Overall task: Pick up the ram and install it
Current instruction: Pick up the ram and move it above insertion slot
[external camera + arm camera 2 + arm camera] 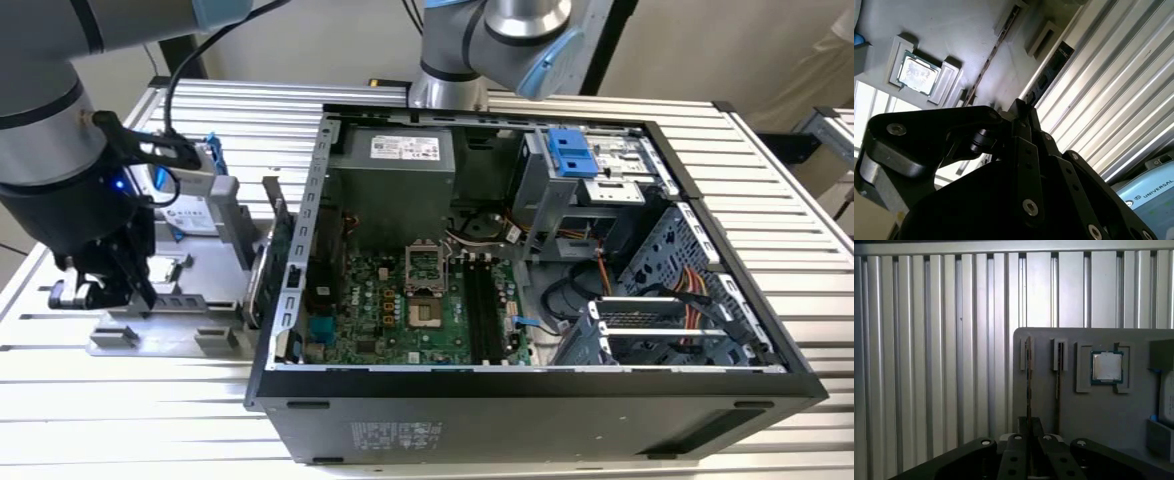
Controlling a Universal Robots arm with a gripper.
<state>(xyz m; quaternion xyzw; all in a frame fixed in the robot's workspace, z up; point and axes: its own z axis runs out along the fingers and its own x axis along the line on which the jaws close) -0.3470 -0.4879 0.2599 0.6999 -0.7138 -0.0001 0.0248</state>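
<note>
The ram (1028,375) is held on edge in my gripper, above a slot of the grey fixture (1094,415), near the fixture's border. In the second wrist view the ram (1051,70) is a dark strip running up from my fingertips. My gripper (1029,423) is low over the fixture with its black fingers (1022,426) closed tight on either side of the stick's end. In the exterior view my gripper (114,290) hangs over the fixture (160,335) at the exterior view's left, beside the open computer case (534,380). The motherboard's dark memory slots (481,310) lie inside the case.
A second thin stick (1058,385) stands in the neighbouring slot, and a square silver chip (1106,366) rests in a recess beyond it. A silver drive in a blue bracket (194,200) stands on the fixture. A second arm's base (461,60) rises behind the case. The ribbed metal table (134,420) surrounds everything.
</note>
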